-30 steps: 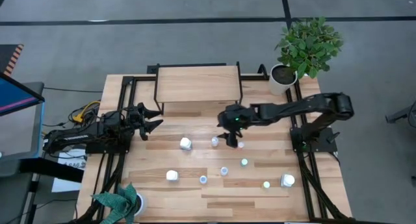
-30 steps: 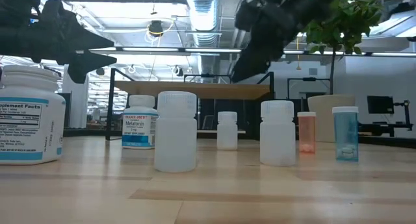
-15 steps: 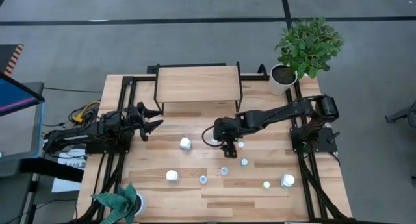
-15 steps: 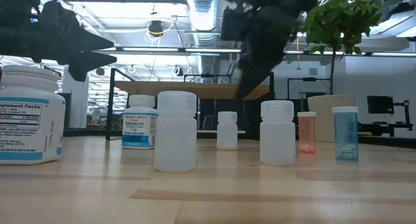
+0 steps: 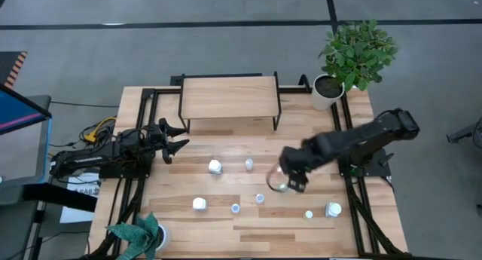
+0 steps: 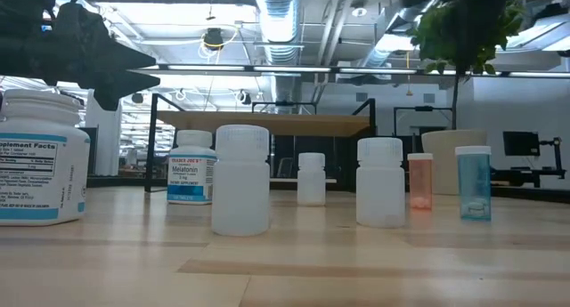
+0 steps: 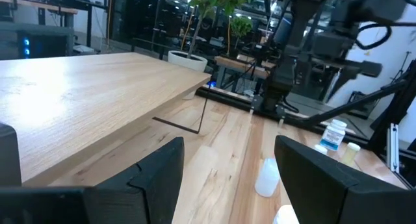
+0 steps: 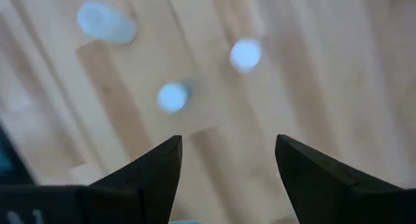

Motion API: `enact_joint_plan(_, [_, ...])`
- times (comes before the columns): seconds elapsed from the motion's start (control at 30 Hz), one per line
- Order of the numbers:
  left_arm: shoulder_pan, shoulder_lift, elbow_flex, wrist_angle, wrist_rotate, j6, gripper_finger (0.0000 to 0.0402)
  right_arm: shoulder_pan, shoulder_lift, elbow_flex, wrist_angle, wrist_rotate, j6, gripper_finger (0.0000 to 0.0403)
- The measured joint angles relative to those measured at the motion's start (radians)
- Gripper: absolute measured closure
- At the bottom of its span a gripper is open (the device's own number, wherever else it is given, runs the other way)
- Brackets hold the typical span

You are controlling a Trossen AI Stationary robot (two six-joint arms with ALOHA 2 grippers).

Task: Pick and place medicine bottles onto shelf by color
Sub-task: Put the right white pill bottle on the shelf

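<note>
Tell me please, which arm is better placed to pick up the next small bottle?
Probably the right. The right gripper, open, hangs directly above the small bottles in the table's middle. The left gripper, also open, waits at the table's left edge near the shelf, away from them.

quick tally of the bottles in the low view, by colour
white bottles with printed labels: 2
plain white bottles: 3
orange bottle: 1
blue bottle: 1
total: 7
</note>
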Motion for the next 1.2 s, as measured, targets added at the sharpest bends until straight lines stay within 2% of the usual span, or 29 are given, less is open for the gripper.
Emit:
enact_joint_plan(0.13, [0.000, 0.000, 0.000, 0.000, 0.000, 0.000, 0.0174, 0.155, -0.057, -0.039, -0.014, 0.012, 0.287, 0.0132])
enact_joint_plan(0.3, [0.000, 0.000, 0.000, 0.000, 0.000, 0.000, 0.0174, 0.363, -0.081, -0.091, -0.037, 0.048, 0.726, 0.0132])
enact_joint_plan(0.5, [0.000, 0.000, 0.000, 0.000, 0.000, 0.000, 0.0174, 0.568, -0.021, -0.109, -0.122, 0.055, 1.232, 0.0132])
enact_joint_plan(0.67, [0.000, 0.000, 0.000, 0.000, 0.000, 0.000, 0.0174, 0.657, 0.046, -0.109, -0.143, 0.048, 1.529, 0.0132])
enact_joint_plan(0.77, [0.000, 0.000, 0.000, 0.000, 0.000, 0.000, 0.0174, 0.680, 0.082, -0.109, -0.139, 0.007, 1.612, 0.0132])
enact_joint_plan(1.2, [0.000, 0.000, 0.000, 0.000, 0.000, 0.000, 0.0174, 0.607, 0.137, -0.109, -0.139, -0.063, 1.620, 0.0132])
